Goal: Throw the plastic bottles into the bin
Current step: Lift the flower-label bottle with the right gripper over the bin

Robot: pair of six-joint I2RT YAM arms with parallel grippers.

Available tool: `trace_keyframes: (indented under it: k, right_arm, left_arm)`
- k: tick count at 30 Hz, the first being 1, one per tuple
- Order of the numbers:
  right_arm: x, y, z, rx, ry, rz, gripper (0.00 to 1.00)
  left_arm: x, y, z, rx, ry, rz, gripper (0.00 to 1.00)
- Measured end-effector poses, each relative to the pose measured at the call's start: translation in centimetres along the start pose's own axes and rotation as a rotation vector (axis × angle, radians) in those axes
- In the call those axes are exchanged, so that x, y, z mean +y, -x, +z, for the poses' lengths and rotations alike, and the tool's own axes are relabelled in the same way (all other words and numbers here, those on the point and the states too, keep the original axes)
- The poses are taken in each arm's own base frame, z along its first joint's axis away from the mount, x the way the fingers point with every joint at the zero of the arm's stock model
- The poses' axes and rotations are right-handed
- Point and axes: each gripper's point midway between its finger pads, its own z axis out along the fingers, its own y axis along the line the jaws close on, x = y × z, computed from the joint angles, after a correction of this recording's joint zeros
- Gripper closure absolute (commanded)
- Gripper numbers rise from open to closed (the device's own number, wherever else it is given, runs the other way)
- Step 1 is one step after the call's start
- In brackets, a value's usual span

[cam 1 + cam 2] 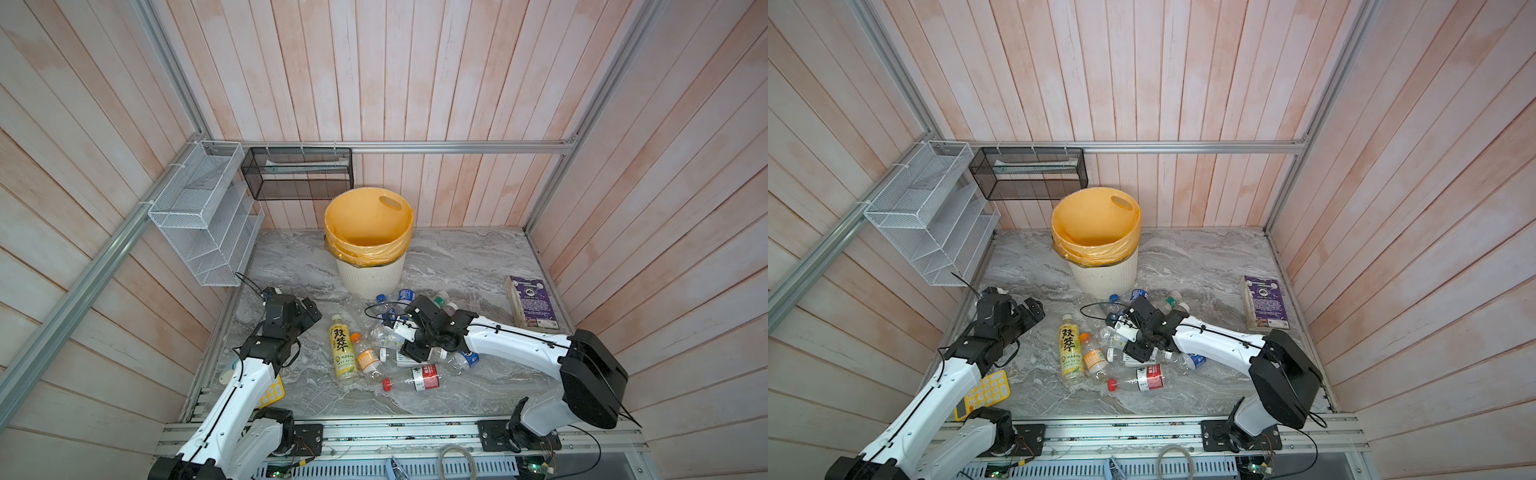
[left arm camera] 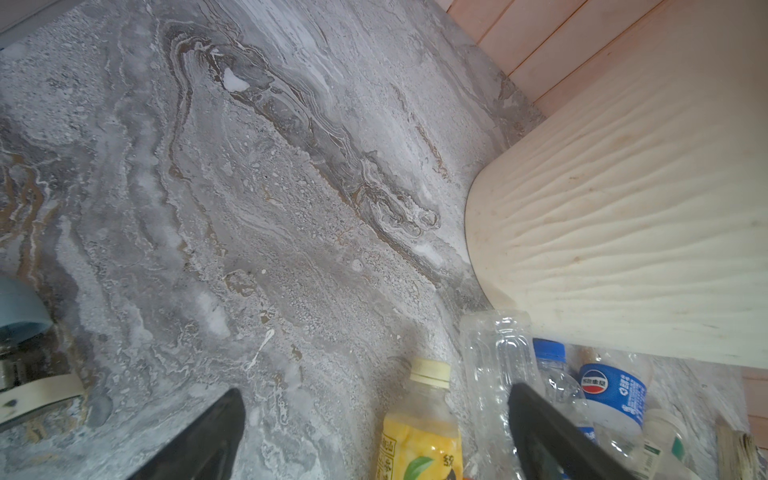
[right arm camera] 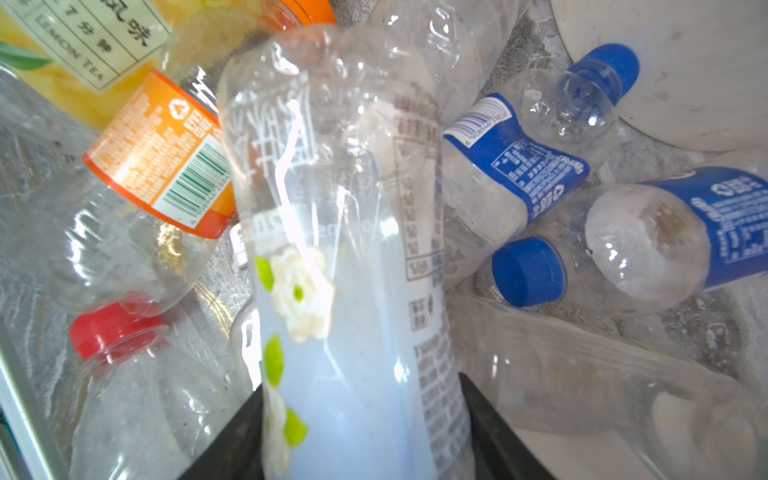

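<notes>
Several plastic bottles (image 1: 399, 357) (image 1: 1129, 357) lie heaped on the marble table in front of the bin (image 1: 370, 276) (image 1: 1104, 280), cream, ribbed and lined with a yellow-orange bag. My right gripper (image 1: 387, 332) (image 1: 1119, 332) (image 3: 359, 390) reaches down into the heap. Its jaws press both sides of a clear bottle with a pale blue flower label (image 3: 345, 208). Around that one lie orange-label (image 3: 162, 158), red-cap (image 3: 112, 328) and blue-label bottles (image 3: 511, 162). My left gripper (image 1: 311, 309) (image 1: 1034, 309) (image 2: 376, 395) hangs open and empty left of the heap, near a yellow tea bottle (image 1: 343, 353) (image 2: 419, 436).
A purple book (image 1: 532, 301) lies at the table's right edge. A yellow calculator (image 1: 984, 392) sits partly under my left arm. A white wire rack (image 1: 208, 216) and a black mesh basket (image 1: 297, 174) hang on the walls behind the bin (image 2: 623, 208).
</notes>
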Motion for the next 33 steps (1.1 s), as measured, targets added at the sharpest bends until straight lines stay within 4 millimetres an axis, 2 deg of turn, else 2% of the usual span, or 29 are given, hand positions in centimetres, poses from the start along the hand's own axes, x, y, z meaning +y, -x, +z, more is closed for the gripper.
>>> trace_keyframes:
  k: [5, 9, 13, 20, 23, 25, 28, 32, 33]
  right_arm:
    - [-0.2, 1.5, -2.0, -0.077, -0.015, 0.001, 0.42]
    - [-0.7, 3.8, -5.6, -0.215, -0.053, 0.018, 0.44]
    - [-2.4, 5.7, -10.6, -0.394, -0.123, 0.079, 0.44]
    - [-8.8, 7.5, -23.0, -0.802, -0.360, 0.272, 0.45]
    - [-10.9, 8.4, -26.0, -0.887, -0.406, 0.329, 0.45]
    - [-12.5, 10.1, -27.6, -0.926, -0.415, 0.354, 0.45]
    - [-15.1, 14.0, -29.2, -0.974, -0.389, 0.379, 0.45]
    - [-18.1, 21.2, -30.9, -1.058, -0.291, 0.384, 0.40]
    - [-18.7, 22.9, -30.8, -1.068, -0.256, 0.379, 0.37]
  left_arm:
    - [0.0, 0.0, -0.1, 0.000, 0.000, 0.000, 0.00]
    - [0.0, 0.0, -0.3, -0.006, -0.004, -0.005, 0.00]
    - [0.1, 0.0, -0.4, -0.006, -0.003, -0.004, 0.00]
    - [0.6, -0.6, -0.4, 0.007, 0.008, -0.001, 0.00]
    - [0.8, -0.9, -0.3, 0.012, 0.011, -0.001, 0.00]
    - [0.9, -1.1, -0.3, 0.020, 0.011, 0.000, 0.00]
    - [0.8, -1.3, -0.3, 0.031, 0.006, 0.000, 0.00]
    - [0.8, -1.7, -0.3, 0.043, 0.008, 0.008, 0.00]
    - [0.8, -1.9, -0.3, 0.050, 0.009, 0.012, 0.00]
